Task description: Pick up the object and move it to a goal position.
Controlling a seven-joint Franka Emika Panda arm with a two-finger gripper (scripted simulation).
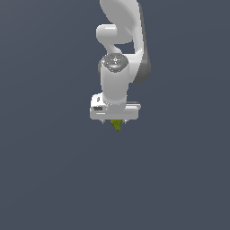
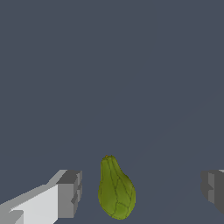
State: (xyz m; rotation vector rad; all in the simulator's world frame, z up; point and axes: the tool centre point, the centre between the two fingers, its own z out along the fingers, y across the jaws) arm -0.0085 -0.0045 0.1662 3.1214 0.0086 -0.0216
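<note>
The object (image 2: 115, 190) is a small olive-green lumpy item, wider at one end and tapering to a rounded tip. In the wrist view it lies between my two grey fingertips (image 2: 70, 194), with clear gaps on both sides, so nothing touches it. My gripper (image 2: 140, 192) is open. In the exterior view the white arm points straight down and the gripper (image 1: 115, 122) hangs over the object (image 1: 117, 125), of which only a green bit shows under the hand.
A plain dark grey-blue surface (image 1: 49, 179) fills both views. No other objects, containers or edges show.
</note>
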